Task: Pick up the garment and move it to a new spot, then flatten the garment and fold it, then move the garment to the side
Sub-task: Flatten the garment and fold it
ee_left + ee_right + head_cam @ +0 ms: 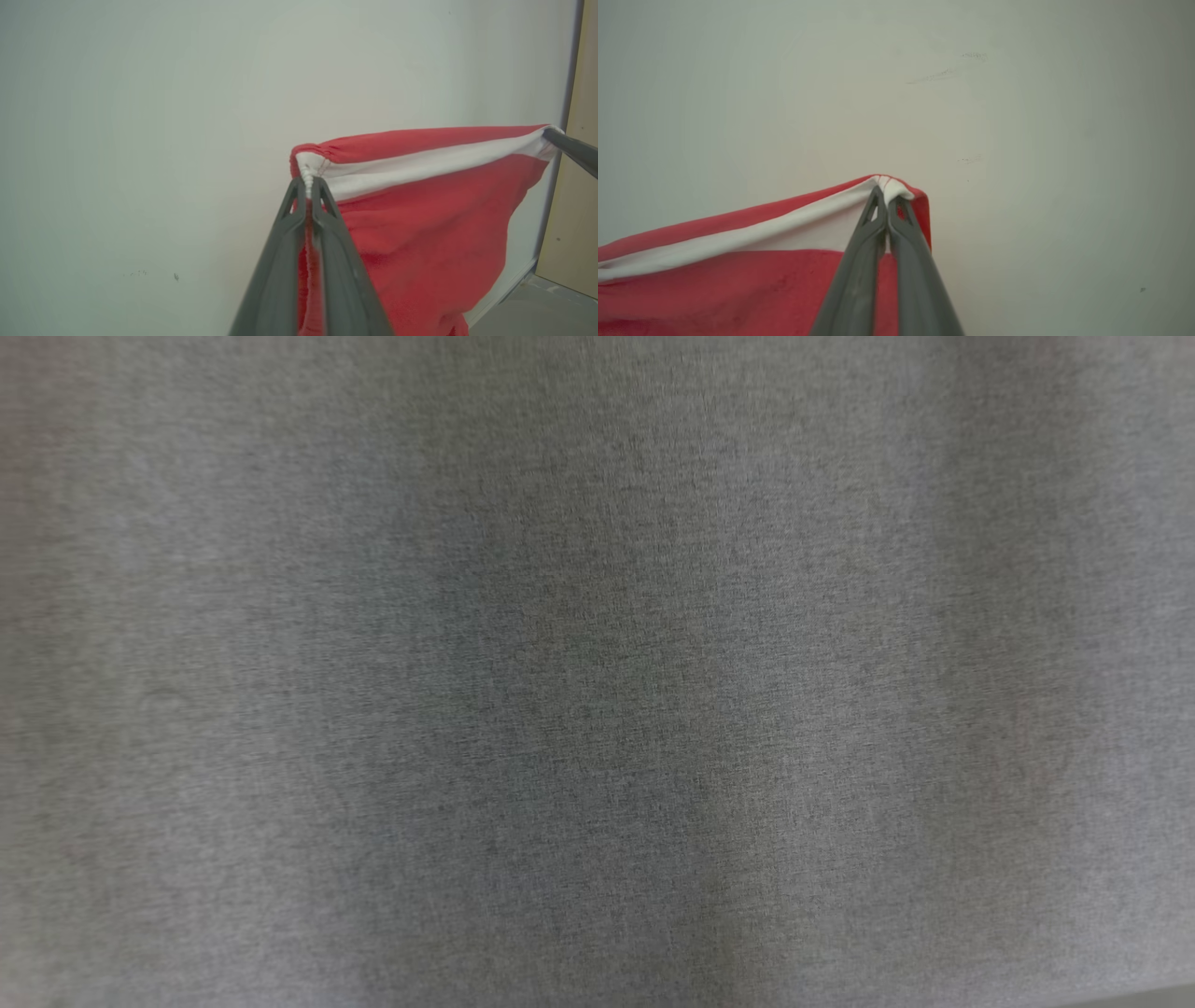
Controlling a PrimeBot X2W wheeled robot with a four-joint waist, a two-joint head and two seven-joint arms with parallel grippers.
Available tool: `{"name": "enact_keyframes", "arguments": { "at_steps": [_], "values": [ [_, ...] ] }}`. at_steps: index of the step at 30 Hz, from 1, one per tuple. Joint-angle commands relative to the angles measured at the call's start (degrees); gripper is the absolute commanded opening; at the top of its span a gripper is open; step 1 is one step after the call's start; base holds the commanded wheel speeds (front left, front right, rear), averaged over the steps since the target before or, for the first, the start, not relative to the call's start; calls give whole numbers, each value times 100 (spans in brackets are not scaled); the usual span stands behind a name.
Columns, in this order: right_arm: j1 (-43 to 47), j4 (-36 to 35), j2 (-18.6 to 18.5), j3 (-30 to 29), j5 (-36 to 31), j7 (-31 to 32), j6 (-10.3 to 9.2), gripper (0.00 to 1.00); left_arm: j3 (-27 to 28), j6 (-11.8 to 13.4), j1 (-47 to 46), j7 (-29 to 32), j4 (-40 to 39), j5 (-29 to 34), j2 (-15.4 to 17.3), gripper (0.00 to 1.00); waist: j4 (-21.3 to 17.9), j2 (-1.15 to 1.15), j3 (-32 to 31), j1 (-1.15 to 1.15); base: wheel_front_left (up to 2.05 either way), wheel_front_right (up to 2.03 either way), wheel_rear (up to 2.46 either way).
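Observation:
The garment (420, 233) is red with a white band along its top edge. It hangs stretched between my two grippers in front of a white wall. My left gripper (308, 182) is shut on one bunched corner of the band. At the far right of the left wrist view, my right gripper's finger (567, 147) holds the opposite corner. In the right wrist view my right gripper (887, 193) is shut on that corner, and the garment (738, 289) runs off to the lower left.
The wall's right edge (551, 224) has a thin metal trim, with a wooden panel (579, 210) and grey floor (537, 308) beyond it. In the head view a blurred grey woven surface (597, 672) sits close to the camera; I cannot tell what it is.

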Motion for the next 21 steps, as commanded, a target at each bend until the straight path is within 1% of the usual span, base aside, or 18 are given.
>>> {"name": "enact_keyframes", "arguments": {
  "at_steps": [1,6,9,14,18,21],
  "values": [
    [-126,145,13,16,21,-67,4,0,-141,16,-148,3,89,-38,-6,0,-126,-2,447,-3,0,0,0],
    [-428,538,14,299,126,-222,4,0,-432,17,-417,-262,459,-369,-27,0,-156,-2,592,-3,0,0,0],
    [-432,684,-60,504,212,-290,4,0,-707,17,-455,-348,577,-454,26,0,-144,-2,675,-3,0,0,0],
    [-449,867,-161,884,418,-368,4,0,-1066,18,-457,-548,656,-821,167,0,-106,-2,824,-3,0,0,0],
    [-184,756,-158,1129,666,-451,4,0,-1256,17,-190,-729,454,-1037,295,0,-91,-2,814,-3,0,0,0],
    [358,505,-234,1371,919,-533,4,0,-1573,15,324,-830,-8,-1028,552,0,-101,-2,618,-3,0,0,0]
  ]
}}
